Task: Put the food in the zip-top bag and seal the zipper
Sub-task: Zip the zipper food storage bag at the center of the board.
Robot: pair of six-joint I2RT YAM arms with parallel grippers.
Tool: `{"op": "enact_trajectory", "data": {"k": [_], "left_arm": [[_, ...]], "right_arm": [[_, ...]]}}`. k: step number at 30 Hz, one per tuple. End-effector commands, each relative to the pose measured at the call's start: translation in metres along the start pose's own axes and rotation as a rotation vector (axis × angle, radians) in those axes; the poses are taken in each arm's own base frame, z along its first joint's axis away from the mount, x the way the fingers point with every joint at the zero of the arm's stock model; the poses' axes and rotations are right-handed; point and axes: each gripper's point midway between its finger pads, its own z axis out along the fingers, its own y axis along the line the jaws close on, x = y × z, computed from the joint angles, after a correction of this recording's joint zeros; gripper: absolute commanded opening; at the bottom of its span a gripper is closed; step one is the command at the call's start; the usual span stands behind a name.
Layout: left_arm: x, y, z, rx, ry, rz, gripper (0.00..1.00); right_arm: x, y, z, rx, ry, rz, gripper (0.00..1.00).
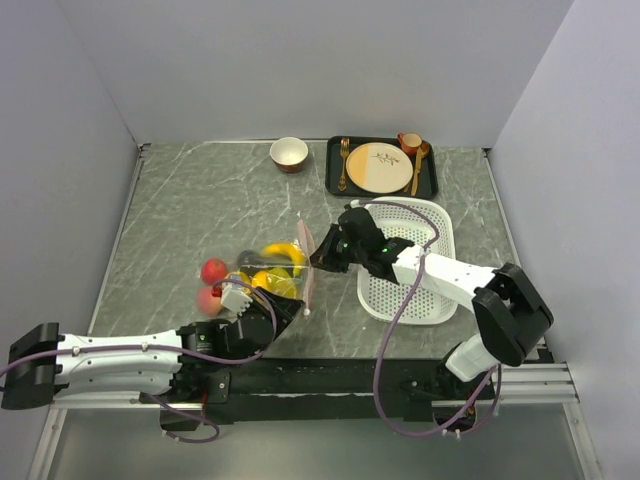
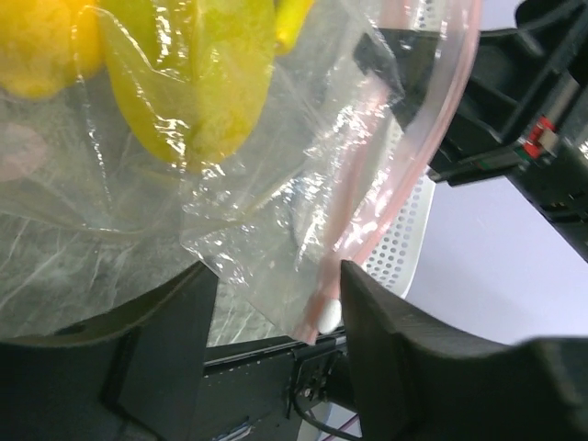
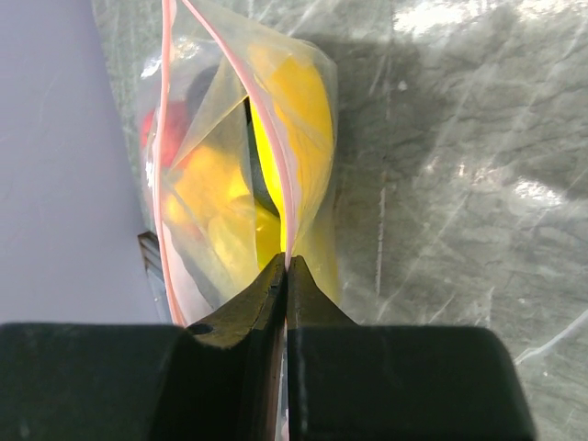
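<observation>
The clear zip-top bag [image 1: 262, 275] lies at the table's middle with food inside: a yellow banana [image 1: 283, 252], an orange piece [image 1: 272, 283], a red apple [image 1: 214, 270] and a pink peach [image 1: 209, 300] at its left end. The pink zipper [image 1: 306, 255] stands upright at the bag's right side. My right gripper [image 1: 322, 258] is shut on the zipper [image 3: 287, 211], with yellow fruit [image 3: 299, 119] behind it in the bag. My left gripper [image 2: 276, 308] is open at the bag's near corner [image 2: 266, 230]. The zipper's white slider [image 2: 328, 314] lies just inside its right finger [image 2: 395, 340].
A white perforated basket [image 1: 432, 225] stands right of the bag, under my right arm, and shows in the left wrist view [image 2: 404, 248]. A black tray [image 1: 334, 165] with a plate and cutlery and a small bowl [image 1: 289, 153] sit at the back.
</observation>
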Motion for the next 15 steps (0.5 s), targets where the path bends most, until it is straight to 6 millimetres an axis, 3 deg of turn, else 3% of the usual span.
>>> {"op": "enact_trajectory", "data": {"k": [1, 10, 15], "left_arm": [[-0.0042, -0.0089, 0.0021, 0.018, -0.034, -0.078, 0.57], [-0.0058, -0.0028, 0.0039, -0.01, -0.057, -0.096, 0.42], [-0.0082, -0.0063, 0.0026, -0.007, -0.068, -0.102, 0.24]], "right_arm": [[-0.0061, 0.0262, -0.0202, -0.106, -0.029, -0.005, 0.08], [-0.0057, 0.0289, -0.027, -0.118, -0.035, -0.018, 0.09], [-0.0014, 0.0254, -0.0242, -0.111, -0.016, -0.023, 0.09]]}}
